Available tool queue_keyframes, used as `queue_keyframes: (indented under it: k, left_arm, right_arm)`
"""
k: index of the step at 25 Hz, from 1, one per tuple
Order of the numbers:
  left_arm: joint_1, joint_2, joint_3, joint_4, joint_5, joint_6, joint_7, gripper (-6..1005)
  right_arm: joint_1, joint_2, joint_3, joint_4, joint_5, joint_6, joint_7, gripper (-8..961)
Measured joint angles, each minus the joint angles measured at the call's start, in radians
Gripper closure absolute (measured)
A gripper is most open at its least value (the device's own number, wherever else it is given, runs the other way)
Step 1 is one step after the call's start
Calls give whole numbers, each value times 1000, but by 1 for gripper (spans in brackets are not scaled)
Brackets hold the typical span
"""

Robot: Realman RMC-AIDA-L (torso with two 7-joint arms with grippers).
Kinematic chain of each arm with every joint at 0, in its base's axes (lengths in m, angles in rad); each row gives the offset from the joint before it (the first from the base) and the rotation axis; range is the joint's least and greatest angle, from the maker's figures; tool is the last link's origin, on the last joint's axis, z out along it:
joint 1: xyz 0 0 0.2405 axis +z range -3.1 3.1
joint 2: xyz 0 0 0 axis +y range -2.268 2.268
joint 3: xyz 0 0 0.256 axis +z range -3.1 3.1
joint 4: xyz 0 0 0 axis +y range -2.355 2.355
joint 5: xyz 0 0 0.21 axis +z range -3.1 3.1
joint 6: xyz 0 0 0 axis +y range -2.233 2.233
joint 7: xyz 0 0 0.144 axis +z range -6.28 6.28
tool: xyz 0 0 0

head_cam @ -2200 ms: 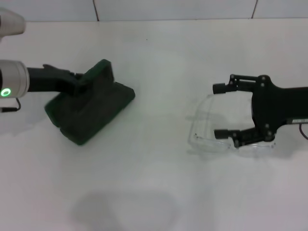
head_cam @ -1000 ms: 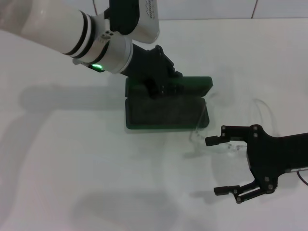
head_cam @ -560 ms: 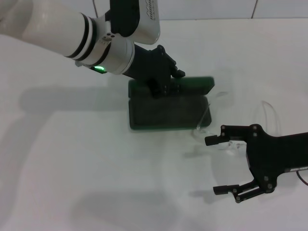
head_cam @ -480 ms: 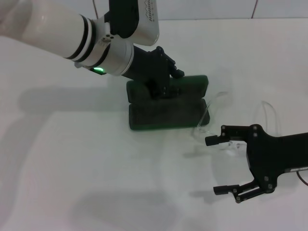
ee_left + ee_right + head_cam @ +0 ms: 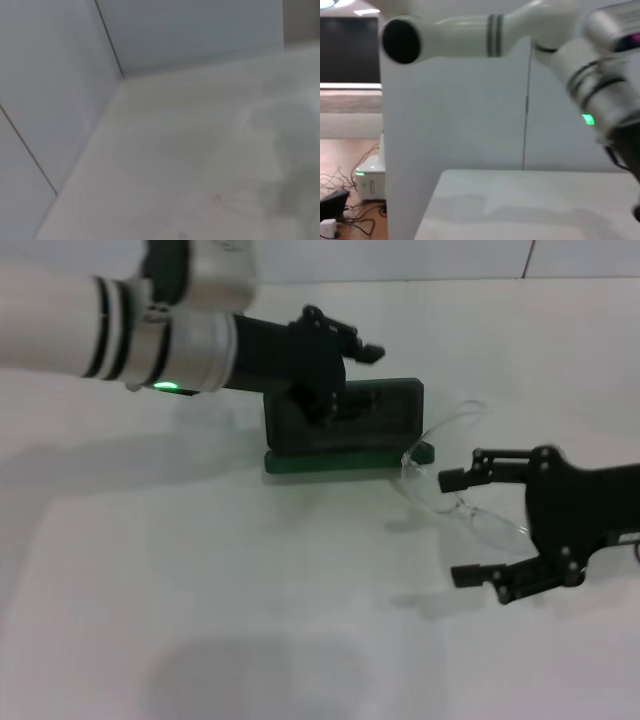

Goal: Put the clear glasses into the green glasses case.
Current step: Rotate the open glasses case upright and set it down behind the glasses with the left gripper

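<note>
left end effector (image 5: 335, 380) part open, empty, above green glasses case (image 5: 345, 430). right end effector (image 5: 470, 525) spread wide, empty. clear glasses (image 5: 455, 475) beside case's right end, outside. lift lid, regrasp glasses first.

1. The green glasses case (image 5: 345, 430) sits on the table (image 5: 200, 590), near the centre and toward the far side.
2. The left gripper (image 5: 335, 390) is over the case, reaching in from the left, with its fingers raised well above it.
3. The clear glasses (image 5: 455, 480) lie just right of the case, one end touching the case's right end.
4. The right gripper (image 5: 470, 530) is right of the case, nearer the robot, with its far finger over the glasses.
</note>
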Motion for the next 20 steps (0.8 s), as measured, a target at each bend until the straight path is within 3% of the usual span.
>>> queue_keyframes:
  k: [5, 8, 11, 14, 20]
  left_arm:
    - [152, -3, -1, 48, -178, -5, 142, 558]
    - [187, -6, -10, 28, -233, -38, 164, 558]
    - [183, -7, -14, -29, -240, -101, 150, 558]
    - [173, -6, -14, -92, -244, -176, 140, 558]
    - [133, -9, -9, -223, -262, -256, 147, 558]
  right_arm:
    - [-38, 3, 1, -195, -22, 5, 162, 84]
    - [-40, 4, -2, -225, -28, 8, 181, 84]
    - [-37, 4, 1, -226, -33, 36, 182, 83]
    - [-57, 11, 78, -217, 10, 124, 188, 83]
    - [-119, 8, 271, -54, 317, 262, 124, 84]
